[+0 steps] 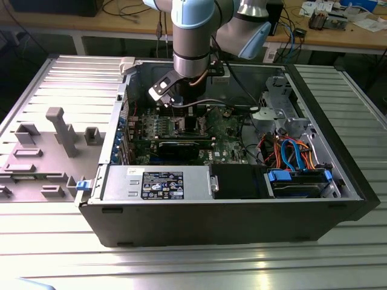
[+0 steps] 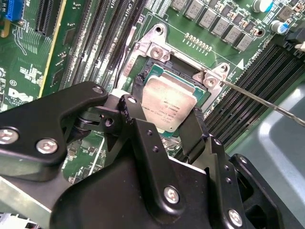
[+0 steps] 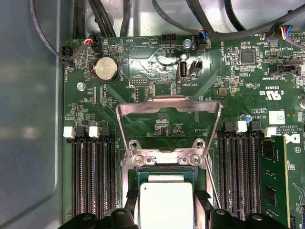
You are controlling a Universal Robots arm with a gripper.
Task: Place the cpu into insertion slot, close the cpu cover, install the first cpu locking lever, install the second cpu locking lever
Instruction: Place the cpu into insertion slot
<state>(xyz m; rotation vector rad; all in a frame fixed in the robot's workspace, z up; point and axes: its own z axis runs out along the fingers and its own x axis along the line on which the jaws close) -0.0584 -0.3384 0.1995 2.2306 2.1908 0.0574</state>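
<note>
1. At the exterior view's left, a grey fixture tray (image 1: 54,139) on the ribbed table (image 1: 302,260), well apart from the work
2. Right of it, the open computer case (image 1: 242,217), with the arm (image 1: 192,36) reaching down over the far part of the green board (image 1: 230,130)
3. In the second wrist view, gripper (image 2: 167,107) clenched on the cpu (image 2: 169,98), fingers (image 2: 136,90) against two opposite edges
4. Sits in or just over the insertion slot (image 3: 164,168); cannot tell which
5. Just beside the slot, the cpu cover (image 3: 143,102) hinged up and open; alongside, a thin wire lever (image 2: 257,98) standing free
6. Looks like step one, the placing, close to done; calls for a flat, square seat before any letting go, and no drag on the chip
</note>
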